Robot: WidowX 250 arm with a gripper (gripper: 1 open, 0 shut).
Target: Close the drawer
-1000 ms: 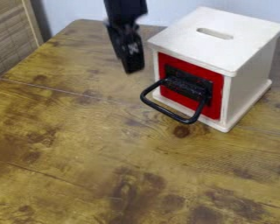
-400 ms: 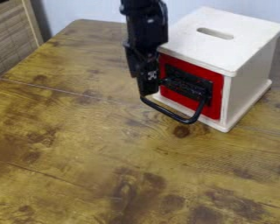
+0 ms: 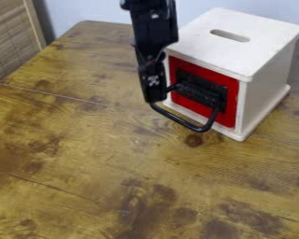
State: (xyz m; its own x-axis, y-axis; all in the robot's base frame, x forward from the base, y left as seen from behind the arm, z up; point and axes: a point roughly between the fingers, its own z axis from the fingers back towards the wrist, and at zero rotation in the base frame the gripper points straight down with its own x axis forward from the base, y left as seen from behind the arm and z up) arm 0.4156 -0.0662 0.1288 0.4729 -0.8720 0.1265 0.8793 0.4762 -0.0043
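The drawer (image 3: 208, 91) has a red front with a black centre panel, set in a pale wooden cube box (image 3: 235, 47) with a slot in its top. Its black loop handle (image 3: 185, 119) sticks out toward the lower left over the table. My black gripper (image 3: 153, 84) hangs pointing down just left of the drawer front, right beside the handle's upper end. Its fingers (image 3: 149, 80) overlap from this angle, so the gap between them does not show; nothing appears to be held.
The box stands on a worn wooden table (image 3: 102, 168). A wooden slatted panel (image 3: 8, 37) stands at the far left edge. A dark knot (image 3: 193, 141) marks the table just in front of the handle.
The gripper has moved right and nearer, from beside the box's left corner to just in front of the drawer's left edge. The drawer and handle have not moved.
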